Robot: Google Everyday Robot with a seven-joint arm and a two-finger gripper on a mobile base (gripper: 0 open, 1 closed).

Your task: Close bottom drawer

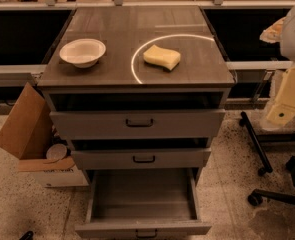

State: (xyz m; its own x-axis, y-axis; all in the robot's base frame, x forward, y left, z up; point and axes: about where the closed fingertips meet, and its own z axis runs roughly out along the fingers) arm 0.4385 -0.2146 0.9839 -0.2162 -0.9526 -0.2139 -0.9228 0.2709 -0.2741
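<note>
The grey wood-look cabinet (pixel 137 59) has three drawers. The bottom drawer (pixel 143 204) is pulled far out toward me and looks empty inside. Its slim front panel (pixel 143 229) with a small black bar handle (pixel 146 233) sits at the lower edge of the view. The middle drawer (pixel 141 159) and the top drawer (pixel 137 123) each stand a little way out. Part of my white and cream arm (pixel 288 91) shows at the right edge, well to the right of the cabinet. My right gripper is partly in view.
A white bowl (pixel 82 52) and a yellow sponge (pixel 161 57) lie on the cabinet top. An open cardboard box (pixel 24 124) leans at the cabinet's left. A black wheeled chair base (pixel 267 169) stands on the speckled floor at the right.
</note>
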